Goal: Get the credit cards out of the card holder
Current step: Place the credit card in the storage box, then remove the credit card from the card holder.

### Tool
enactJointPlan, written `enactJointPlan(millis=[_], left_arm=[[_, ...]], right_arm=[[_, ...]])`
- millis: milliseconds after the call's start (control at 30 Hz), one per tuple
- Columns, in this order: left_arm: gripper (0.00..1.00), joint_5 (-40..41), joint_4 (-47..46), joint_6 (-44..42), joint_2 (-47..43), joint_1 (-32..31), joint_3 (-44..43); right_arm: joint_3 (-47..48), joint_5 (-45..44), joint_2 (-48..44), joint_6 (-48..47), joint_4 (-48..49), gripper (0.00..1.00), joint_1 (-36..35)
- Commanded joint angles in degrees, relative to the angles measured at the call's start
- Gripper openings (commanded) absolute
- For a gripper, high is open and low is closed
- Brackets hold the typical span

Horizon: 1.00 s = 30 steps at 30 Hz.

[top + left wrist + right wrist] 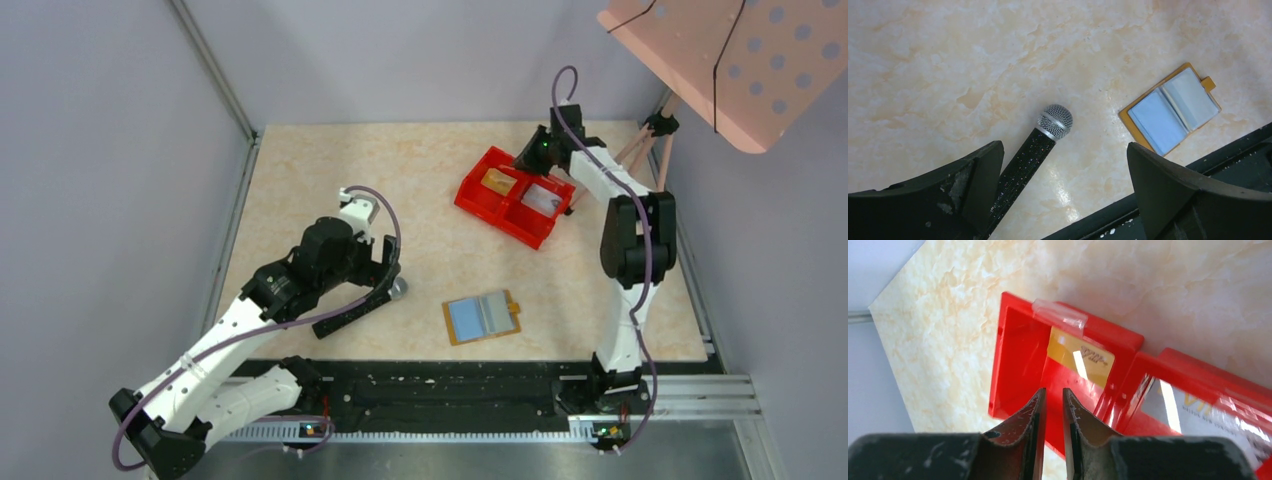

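Observation:
The card holder [482,317] lies open and flat on the table, tan with a light-blue and grey inside; it also shows in the left wrist view [1170,110]. No card shows sticking out of it. A yellow-gold credit card [1080,357] leans in the left compartment of a red tray [1003,355], and a pale grey card [1198,412] lies in the right compartment. My right gripper [1054,390] hovers over the tray [515,195], its jaws a narrow gap apart and empty. My left gripper [1064,146] is wide open and empty, left of the holder.
A black glittery microphone [1054,121] with a silver mesh head lies on the table under my left gripper, also seen in the top view [355,310]. A pink perforated board [730,60] hangs at the far right. Grey walls enclose the table.

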<state>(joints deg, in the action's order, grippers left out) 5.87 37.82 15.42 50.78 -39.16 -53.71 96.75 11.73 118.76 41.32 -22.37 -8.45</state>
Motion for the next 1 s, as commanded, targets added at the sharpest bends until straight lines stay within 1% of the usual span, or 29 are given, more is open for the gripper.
enactJointPlan(millis=[0, 100, 200, 367, 433, 500, 600, 833, 967], left_arm=[[0.99, 6.5, -0.1, 2.3, 0.1, 0.0, -0.3], [0.99, 7.3, 0.0, 2.2, 0.2, 0.0, -0.3], [0.96, 4.7, 0.0, 2.1, 0.7, 0.0, -0.7], [0.87, -5.1, -1.8, 5.0, 2.4, 0.0, -1.3], [0.82, -12.4, -4.6, 7.0, 3.0, -0.1, -0.3], [0.77, -17.8, -7.8, 9.5, 4.1, -0.1, 0.8], [0.71, -22.7, -12.9, 12.5, 6.7, -0.4, 2.6], [0.63, -26.3, -21.6, 17.8, 15.4, -3.9, 4.4], [0.53, -26.2, -26.7, 20.2, 21.6, -6.7, 5.7]], right_arm=[[-2.3, 1.9, -10.0, -4.6, 1.2, 0.19, -1.8], [-10.5, 1.6, -15.4, -5.9, 4.6, 0.19, -4.8], [-17.6, 0.6, -20.6, -7.9, 5.8, 0.19, -8.0], [-31.0, 0.0, -31.5, -10.2, 9.5, 0.22, -13.6], [-37.0, 0.0, -35.5, -9.8, 11.2, 0.24, -15.6], [-42.5, -0.2, -39.2, -9.1, 12.4, 0.26, -17.7], [-50.8, 0.5, -44.9, -7.3, 14.7, 0.28, -19.6], [-66.0, 1.0, -57.1, -4.3, 16.6, 0.3, -22.4], [-72.5, 1.2, -62.7, -2.4, 17.4, 0.32, -22.8]])
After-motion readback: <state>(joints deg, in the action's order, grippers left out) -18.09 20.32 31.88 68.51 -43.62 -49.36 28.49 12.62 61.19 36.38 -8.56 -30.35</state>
